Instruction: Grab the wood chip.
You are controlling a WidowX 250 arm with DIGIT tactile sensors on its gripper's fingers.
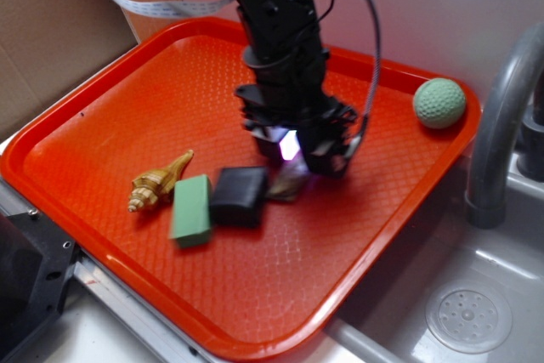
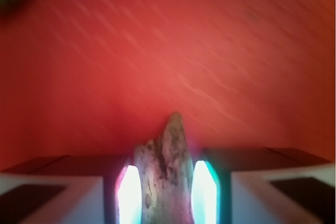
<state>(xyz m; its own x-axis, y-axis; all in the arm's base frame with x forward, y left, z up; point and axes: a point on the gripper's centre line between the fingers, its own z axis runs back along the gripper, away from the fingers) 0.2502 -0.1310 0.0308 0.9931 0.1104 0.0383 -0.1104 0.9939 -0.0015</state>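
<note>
While the gripper (image 1: 299, 152) sits low mid-tray (image 1: 102, 99) in the exterior view, the wood chip (image 1: 289, 183) pokes out under it, right beside the black block (image 1: 240, 196); plenty of bare tray toward the near rim. Wrist view: the fingers (image 2: 128, 195) flank the chip (image 2: 165, 177) narrowly, though I can't tell if they're touching it.

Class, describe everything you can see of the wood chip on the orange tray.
The wood chip is a rough, grainy grey-brown sliver tapering to a jagged point. In the wrist view it sits between the gripper jaws, its tip poking out beyond them over the orange tray. From outside it is mostly hidden under the gripper, just right of the black block; whether they touch is unclear.
</note>
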